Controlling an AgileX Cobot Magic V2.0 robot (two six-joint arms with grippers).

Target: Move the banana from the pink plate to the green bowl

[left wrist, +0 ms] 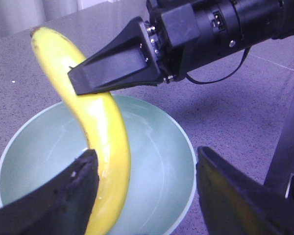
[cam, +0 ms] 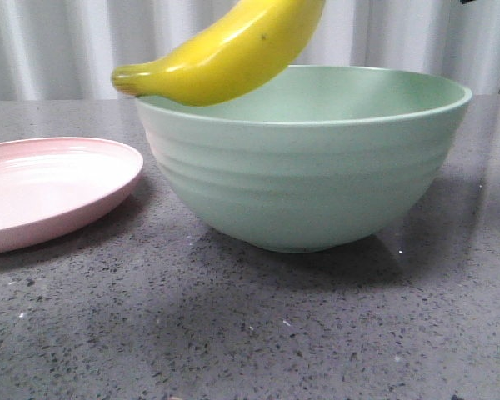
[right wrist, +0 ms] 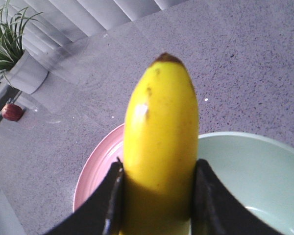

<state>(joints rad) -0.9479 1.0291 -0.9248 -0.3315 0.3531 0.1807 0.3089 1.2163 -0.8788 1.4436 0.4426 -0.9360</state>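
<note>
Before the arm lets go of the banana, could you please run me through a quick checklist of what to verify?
1. Right gripper clamped on banana: ok, fingers press both its sides.
2. Banana above bowl: partly ok; its tip overhangs the rim on the plate side.
3. Bowl interior free: ok, nothing seen in the left wrist view.
4. Plate emptied: ok.
5. Left gripper out of the way: not ok, open, one finger close by the banana.
6. Drop height: cannot tell.

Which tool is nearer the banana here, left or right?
Right. The right tool is clamped on the banana, one finger on each side, above the green bowl. The left tool hangs open over the bowl, one finger close beside the banana.
</note>
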